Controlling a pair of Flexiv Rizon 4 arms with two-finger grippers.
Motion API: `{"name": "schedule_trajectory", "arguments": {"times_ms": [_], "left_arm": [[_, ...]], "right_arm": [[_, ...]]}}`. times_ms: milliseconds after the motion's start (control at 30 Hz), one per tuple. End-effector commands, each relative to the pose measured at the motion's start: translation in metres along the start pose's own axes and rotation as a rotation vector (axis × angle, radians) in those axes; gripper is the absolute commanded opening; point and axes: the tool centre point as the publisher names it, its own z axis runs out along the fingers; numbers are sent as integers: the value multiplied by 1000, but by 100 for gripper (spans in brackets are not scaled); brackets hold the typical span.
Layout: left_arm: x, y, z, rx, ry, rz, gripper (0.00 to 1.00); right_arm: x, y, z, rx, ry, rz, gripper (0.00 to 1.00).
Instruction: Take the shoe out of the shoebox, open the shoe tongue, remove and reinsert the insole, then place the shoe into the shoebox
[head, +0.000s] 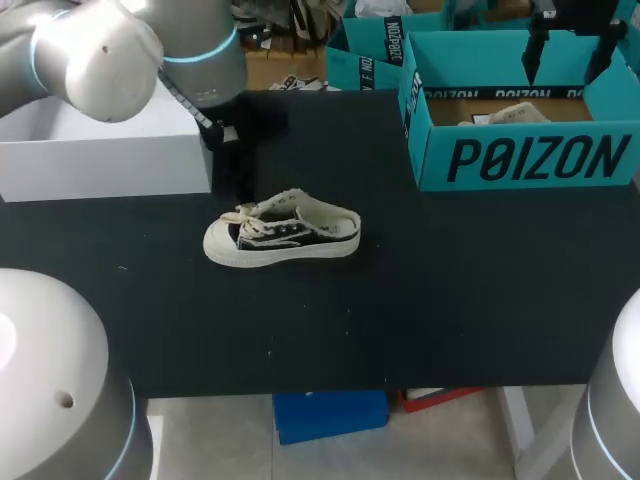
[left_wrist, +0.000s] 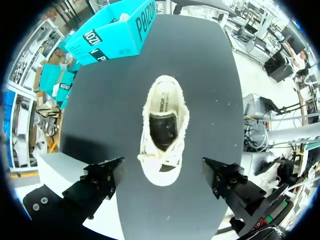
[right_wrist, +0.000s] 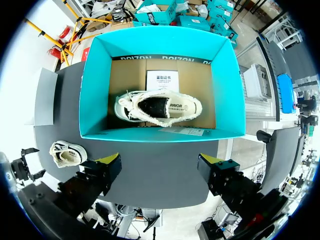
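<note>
The left jaws stand wide apart and hold nothing. Directly below them, centred in the gap between the two black fingers, a cream low-top canvas sneaker (left_wrist: 162, 132) sits upright on the black surface (head: 450, 290). Its toe points back toward the wrist and its heel points away from it. The laces are loosely tied over the tongue, the collar edge is frayed, and the opening faces up, showing a dark tongue and a pale footbed with dark print at the heel. Neither finger touches the sneaker (the head view shows it lying clear of the arm, black side panel toward the camera). A white box (head: 100, 150) lies under and just outside one of the left fingers, at the edge of the surface.

The right jaws are also spread and hold nothing, their yellow tips showing on both fingers. They hang above the teal shoebox (right_wrist: 97, 90), which stands open ahead of them. Inside it, a second sneaker (right_wrist: 159, 107) of the same kind rests on the brown cardboard floor, opening up, close to the wall nearest the jaws. A white printed card (right_wrist: 162, 80) lies flat just beyond that sneaker, toward the far wall. The first sneaker is well apart from the right jaws, off to one side, outside the shoebox.
</note>
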Motion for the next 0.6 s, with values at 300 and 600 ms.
{"name": "schedule_trajectory", "arguments": {"times_ms": [300,600], "left_arm": [[-13,54,-21,197,52,57,100],[-9,79,-33,252,56,66,100]], "right_arm": [[0,1,0,1,0,0,100],[0,1,0,1,0,0,100]]}}
